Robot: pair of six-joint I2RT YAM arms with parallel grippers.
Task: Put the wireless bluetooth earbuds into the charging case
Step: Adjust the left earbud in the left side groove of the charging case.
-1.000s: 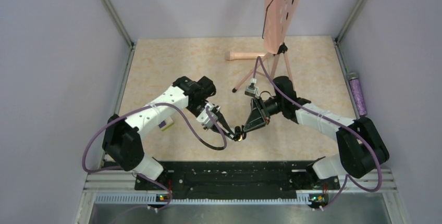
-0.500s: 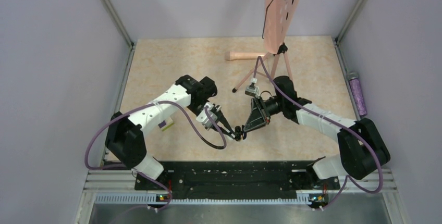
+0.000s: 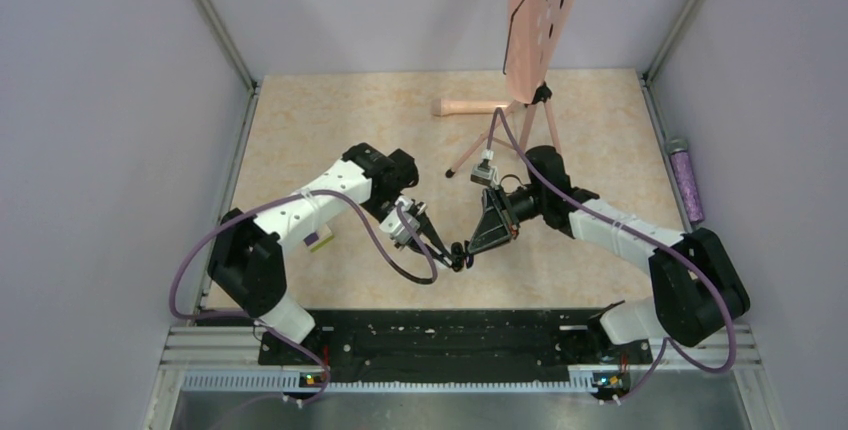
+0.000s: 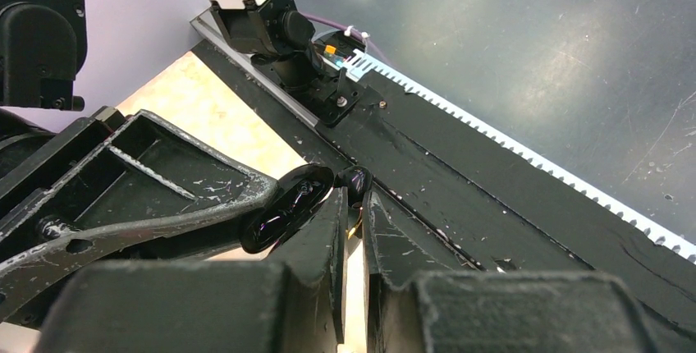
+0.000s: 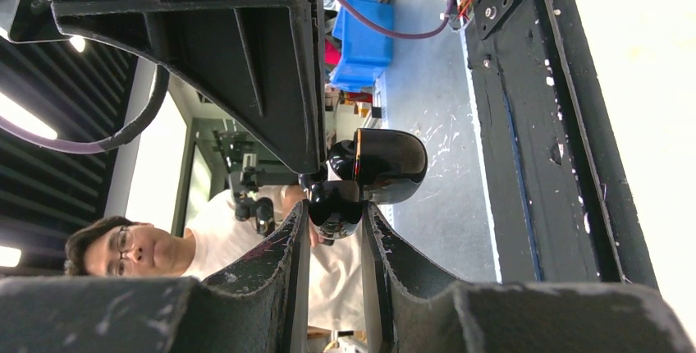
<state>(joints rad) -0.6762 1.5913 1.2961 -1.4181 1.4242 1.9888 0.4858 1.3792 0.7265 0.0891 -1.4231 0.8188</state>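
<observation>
Both grippers meet above the table's near middle. My right gripper (image 3: 470,246) (image 5: 332,215) is shut on the charging case (image 5: 336,204), a glossy black shell, with its rounded lid (image 5: 387,164) hinged open beyond the fingertips. In the left wrist view the case (image 4: 287,209) shows as a shiny black oval beside my left fingers. My left gripper (image 3: 456,254) (image 4: 353,203) is shut on one of the wireless bluetooth earbuds (image 4: 356,182), a tiny black piece poking out at its tips, right at the case. Any other earbud is out of view.
A pink tripod stand (image 3: 505,125) carrying a pink perforated board (image 3: 540,20) stands at the back. A purple-and-yellow block (image 3: 320,240) lies under the left arm. A purple cylinder (image 3: 686,180) rests on the right rail. The black base plate (image 3: 440,335) runs along the near edge.
The left arm's elbow and base link have shifted slightly to the right; its jaws have closed a touch more on the earbud. The right arm holds still.
</observation>
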